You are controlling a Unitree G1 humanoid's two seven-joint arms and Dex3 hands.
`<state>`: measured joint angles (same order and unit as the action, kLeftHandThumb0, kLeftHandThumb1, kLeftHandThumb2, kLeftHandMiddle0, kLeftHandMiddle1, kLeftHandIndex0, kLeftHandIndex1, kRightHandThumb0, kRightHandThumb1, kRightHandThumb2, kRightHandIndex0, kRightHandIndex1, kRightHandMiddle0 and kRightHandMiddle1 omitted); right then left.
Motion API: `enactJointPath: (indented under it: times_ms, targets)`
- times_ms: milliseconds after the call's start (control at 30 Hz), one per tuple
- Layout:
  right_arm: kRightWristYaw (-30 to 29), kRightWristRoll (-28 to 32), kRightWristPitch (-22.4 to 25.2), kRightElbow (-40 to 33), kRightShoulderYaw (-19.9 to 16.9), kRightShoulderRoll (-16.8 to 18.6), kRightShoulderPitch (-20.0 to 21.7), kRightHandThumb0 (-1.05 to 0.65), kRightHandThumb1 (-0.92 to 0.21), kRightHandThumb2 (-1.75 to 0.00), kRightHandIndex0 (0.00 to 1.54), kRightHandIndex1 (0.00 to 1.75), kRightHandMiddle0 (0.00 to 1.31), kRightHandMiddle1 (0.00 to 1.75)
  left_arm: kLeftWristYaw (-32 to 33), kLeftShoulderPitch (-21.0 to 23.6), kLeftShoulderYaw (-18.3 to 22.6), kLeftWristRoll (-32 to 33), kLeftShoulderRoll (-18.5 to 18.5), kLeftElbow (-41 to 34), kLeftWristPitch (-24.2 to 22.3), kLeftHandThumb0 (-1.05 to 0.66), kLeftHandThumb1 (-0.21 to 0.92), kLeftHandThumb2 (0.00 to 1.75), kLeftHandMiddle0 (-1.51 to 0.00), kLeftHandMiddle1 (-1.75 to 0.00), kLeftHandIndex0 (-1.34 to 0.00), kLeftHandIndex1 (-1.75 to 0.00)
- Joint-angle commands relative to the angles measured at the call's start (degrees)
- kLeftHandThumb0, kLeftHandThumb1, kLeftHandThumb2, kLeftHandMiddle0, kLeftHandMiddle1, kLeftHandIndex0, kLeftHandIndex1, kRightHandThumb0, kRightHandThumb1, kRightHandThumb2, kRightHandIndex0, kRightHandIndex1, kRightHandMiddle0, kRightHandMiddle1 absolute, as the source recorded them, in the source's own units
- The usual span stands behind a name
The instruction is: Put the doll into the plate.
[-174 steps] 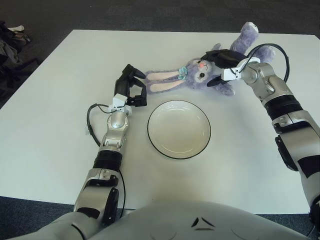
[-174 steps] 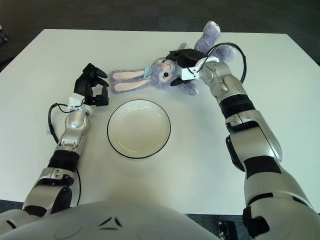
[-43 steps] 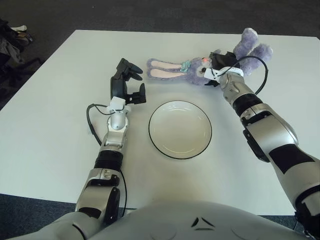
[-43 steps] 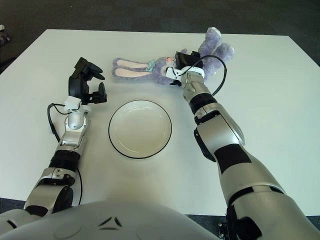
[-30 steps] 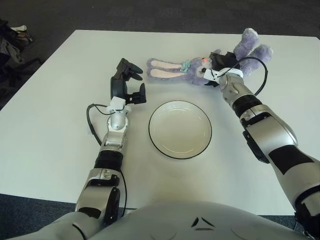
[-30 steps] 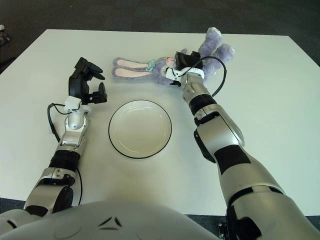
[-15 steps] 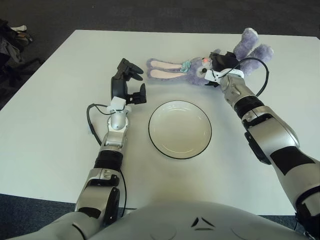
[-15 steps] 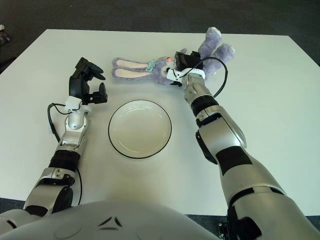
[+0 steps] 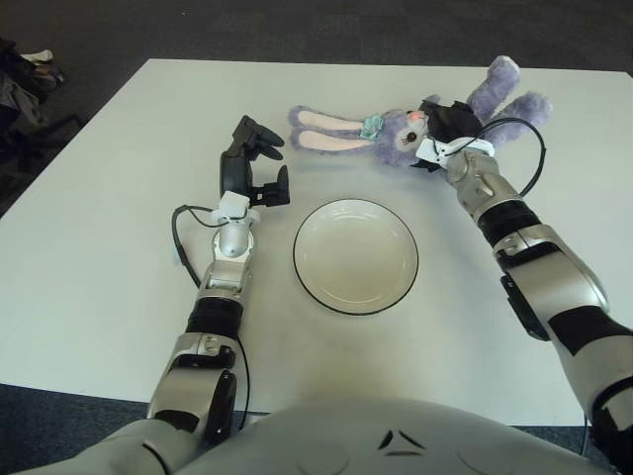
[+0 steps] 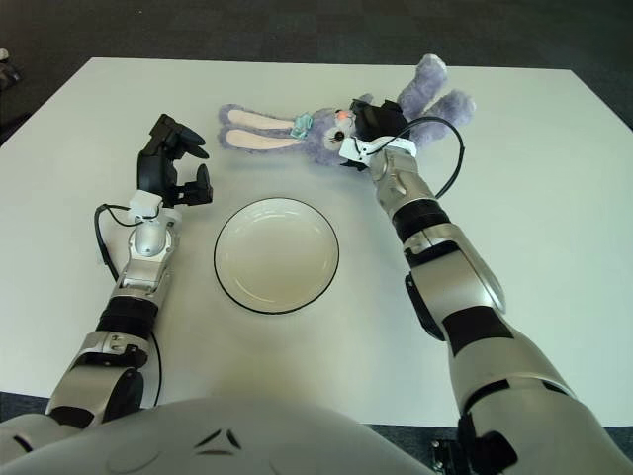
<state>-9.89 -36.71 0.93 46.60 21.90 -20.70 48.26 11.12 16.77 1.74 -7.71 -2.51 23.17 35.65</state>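
Note:
A purple plush bunny doll (image 9: 396,130) lies across the far side of the white table, its long ears (image 9: 326,140) pointing left and its legs (image 9: 509,87) to the right. My right hand (image 9: 445,127) is curled over the doll's body just right of its head, shut on it. A white plate (image 9: 356,259) with a dark rim sits on the table in front of the doll, with nothing in it. My left hand (image 9: 253,166) is raised to the left of the plate, its fingers nearly closed and holding nothing.
The white table (image 9: 109,247) extends well to the left and right of the plate. Dark floor lies beyond its far edge, with some dark objects (image 9: 20,79) off the table's left side. A black cable (image 9: 181,237) loops beside my left forearm.
My right hand has come down onto the doll and closed on it. The left hand and the plate have stayed put.

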Motion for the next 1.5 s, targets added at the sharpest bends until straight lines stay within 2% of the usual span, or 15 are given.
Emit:
enactJointPath:
  times_ms: [0,133,333,500,700,1100,1467]
  targets:
    - [1.59,1.16,-1.17,-4.37,-1.33,-1.91,-1.98,0.43,-0.44,-1.12,0.55,1.67,0.99,1.75,-0.15,-4.37,-0.2,-0.06,0.55,3.33,0.09,-0.01,0.3,1.34,-0.51,-1.75,-0.5,-1.75]
    - [2.9,1.07,-1.15,-9.12,-2.46,-3.34,-2.4,0.47,-0.33,-1.29,0.6,1.73,1.0,1.75,-0.54,-4.14,-0.23,0.22,0.36,3.78,0.11,-0.01,0.3,1.34,-0.51,-1.75,-0.5,-1.75]
    - [2.66,0.96,-2.62,-11.01,-3.27,-3.88,-2.96,0.5,-0.25,-1.4,0.66,1.74,1.01,1.75,-1.09,-3.82,-0.2,0.47,-0.04,4.32,-0.16,-0.01,0.31,1.34,-0.51,-1.75,-0.49,-1.75]
    - [4.72,1.41,-1.17,-18.78,-5.06,-4.52,-5.29,0.48,-0.28,-1.35,0.63,1.74,1.02,1.75,-2.31,-3.84,0.04,1.83,-0.08,3.9,-1.62,-0.01,0.31,1.33,-0.51,-1.75,-0.49,-1.75]
    - [6.37,-0.19,-0.17,-24.77,-5.45,-5.28,-6.18,0.52,-0.19,-1.47,0.71,1.75,1.0,1.75,-3.39,-3.8,0.65,3.42,-0.15,3.19,-3.13,-0.01,0.31,1.33,-0.51,-1.75,-0.49,-1.75]
    - [9.53,-0.07,2.83,-38.18,-7.32,-4.64,-11.06,0.54,-0.15,-1.52,0.75,1.75,1.0,1.75,0.08,-3.49,1.76,0.83,-0.51,2.4,-6.21,-0.01,0.3,1.35,-0.52,-1.75,-0.5,-1.75]
    - [13.65,3.45,-0.38,-43.11,-8.33,-4.35,-12.71,0.54,-0.14,-1.53,0.75,1.75,1.0,1.75,2.8,-3.23,2.34,-0.04,-0.11,1.64,-9.19,-0.01,0.28,1.36,-0.53,-1.75,-0.51,-1.75]
